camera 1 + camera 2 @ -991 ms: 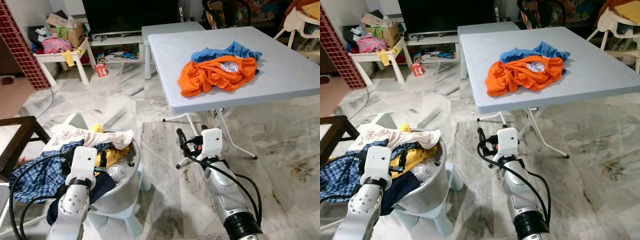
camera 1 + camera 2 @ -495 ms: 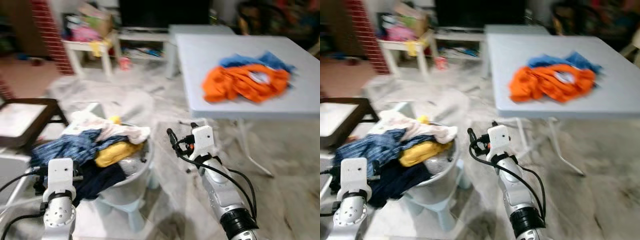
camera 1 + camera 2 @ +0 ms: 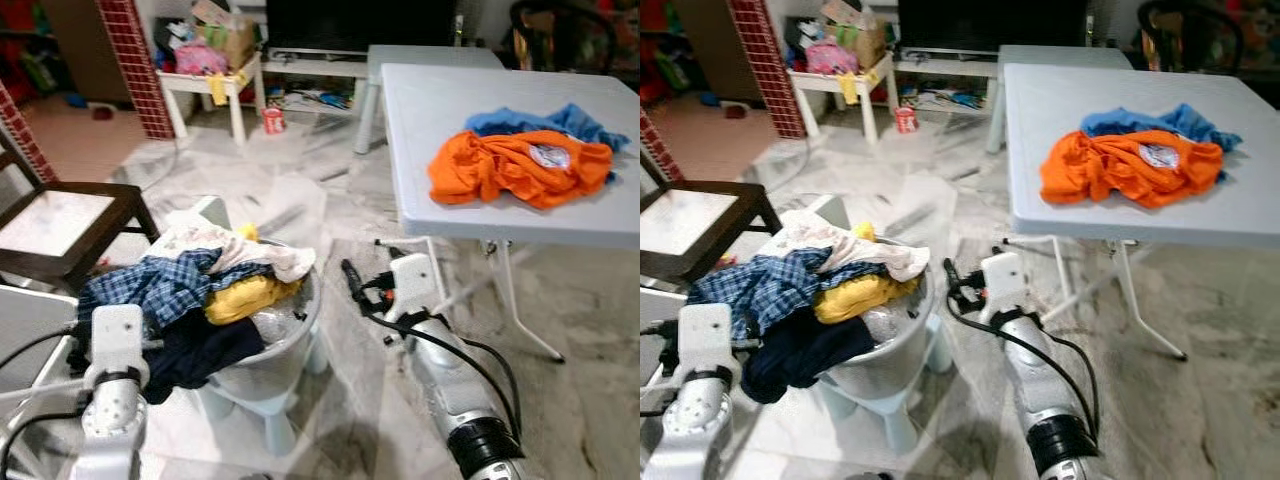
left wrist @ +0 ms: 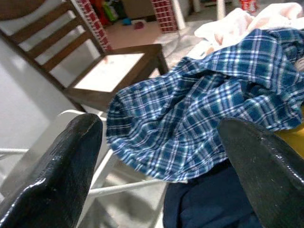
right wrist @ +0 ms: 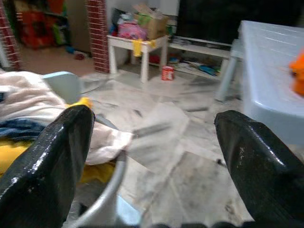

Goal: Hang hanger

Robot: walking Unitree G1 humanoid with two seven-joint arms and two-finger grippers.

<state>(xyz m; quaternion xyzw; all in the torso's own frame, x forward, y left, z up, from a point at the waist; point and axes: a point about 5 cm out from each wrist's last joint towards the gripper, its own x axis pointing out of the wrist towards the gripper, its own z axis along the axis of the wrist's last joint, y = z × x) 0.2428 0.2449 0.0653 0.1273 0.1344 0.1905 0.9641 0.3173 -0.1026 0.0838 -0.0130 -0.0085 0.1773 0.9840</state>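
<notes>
No hanger can be made out. A grey laundry basket (image 3: 275, 352) stands on a small pale blue chair, heaped with clothes; a blue plaid shirt (image 3: 150, 285) drapes over its near left side. My left gripper (image 4: 161, 137) hovers open just beside that plaid shirt (image 4: 204, 109), holding nothing. To the right of the basket, at about table height, my right gripper (image 3: 352, 276) is open and empty, its fingers (image 5: 52, 161) pointing ahead past the basket. An orange shirt (image 3: 512, 166) and a blue cloth (image 3: 532, 118) lie on the white folding table (image 3: 430, 100).
A dark wooden chair (image 3: 62, 215) stands left of the basket, with a white frame (image 4: 57, 142) below my left arm. A red brick pillar (image 3: 135, 60), a cluttered small white table (image 3: 205, 78), a red can (image 3: 269, 121) and a TV stand lie beyond.
The camera has swung left, so the whole scene has shifted right and the wooden chair has come into view. Both arms have shifted and turned beside the basket.
</notes>
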